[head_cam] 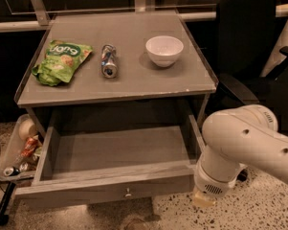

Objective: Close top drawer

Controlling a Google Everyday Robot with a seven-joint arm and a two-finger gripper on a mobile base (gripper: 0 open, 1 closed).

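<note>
The top drawer (105, 189) is pulled far out from under the grey cabinet top (134, 87). Its plain grey inside is bare, and its long front carries a small metal knob (128, 193) at centre. My white arm (244, 143) comes in from the right and bends downward. My gripper (203, 199) hangs at its lower end, right at the drawer front's right corner, at about drawer height. The arm covers that right end of the drawer front.
On the cabinet top lie a green snack bag (61, 61), a can on its side (108, 60) and a white bowl (164, 49). A black chair (249, 47) stands close on the right. A side tray with packets (20, 150) hangs at the left.
</note>
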